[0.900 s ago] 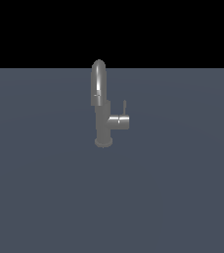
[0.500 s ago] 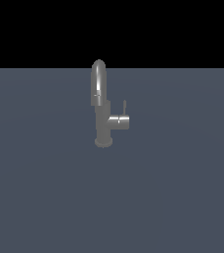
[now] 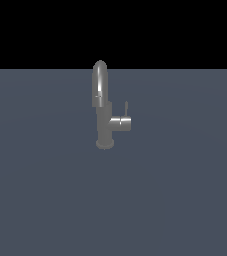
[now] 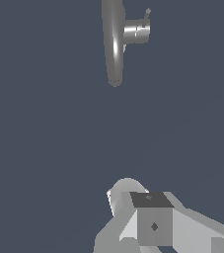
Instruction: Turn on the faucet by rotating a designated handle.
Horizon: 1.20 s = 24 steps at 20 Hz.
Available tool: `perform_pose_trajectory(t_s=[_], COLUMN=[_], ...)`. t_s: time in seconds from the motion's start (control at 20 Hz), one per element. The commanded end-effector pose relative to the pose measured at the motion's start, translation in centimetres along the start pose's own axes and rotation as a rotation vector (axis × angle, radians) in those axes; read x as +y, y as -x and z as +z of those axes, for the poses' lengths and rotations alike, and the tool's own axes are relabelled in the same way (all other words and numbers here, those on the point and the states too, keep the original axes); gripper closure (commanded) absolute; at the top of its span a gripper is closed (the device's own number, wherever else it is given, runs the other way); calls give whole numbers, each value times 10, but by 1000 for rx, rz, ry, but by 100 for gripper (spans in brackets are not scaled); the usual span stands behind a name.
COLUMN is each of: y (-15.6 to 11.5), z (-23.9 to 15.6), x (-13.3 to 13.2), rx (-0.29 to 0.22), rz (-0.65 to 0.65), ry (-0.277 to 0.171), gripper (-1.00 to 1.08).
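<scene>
approach step: the tool (image 4: 150,222), grip state impossible to tell, sits well apart from the faucet (image 3: 104,112); next, reach its upright handle (image 3: 126,108)

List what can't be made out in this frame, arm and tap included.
- Gripper: absent from the exterior view; the wrist view's edge cuts it off, so open or shut is unreadable.
- Thin grey metal lever handle: too small for its exact angle; in the wrist view whole but small, near the top edge.
- Grey metallic faucet with arched spout: wrist view crops its top.
</scene>
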State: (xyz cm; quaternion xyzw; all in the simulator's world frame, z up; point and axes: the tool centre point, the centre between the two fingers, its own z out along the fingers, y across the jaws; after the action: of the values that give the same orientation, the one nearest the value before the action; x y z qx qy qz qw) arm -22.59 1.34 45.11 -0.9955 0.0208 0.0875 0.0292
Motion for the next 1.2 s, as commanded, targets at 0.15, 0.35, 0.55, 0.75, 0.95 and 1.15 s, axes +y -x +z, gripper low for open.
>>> perform_pose_trajectory(t_s=[0.15, 0.35, 0.55, 0.75, 0.95, 1.15], y=[-28, -51, -75, -99, -123, -148], z=[1, 2, 5, 9, 15, 22], x=[-3, -4, -4, -3, 0, 3], rx=[-64, -117, -172, -228, -285, -344], rz=[66, 121, 178, 236, 295, 355], ry=[-72, -133, -195, -259, -325, -394], gripper=[108, 108, 108, 108, 108, 108])
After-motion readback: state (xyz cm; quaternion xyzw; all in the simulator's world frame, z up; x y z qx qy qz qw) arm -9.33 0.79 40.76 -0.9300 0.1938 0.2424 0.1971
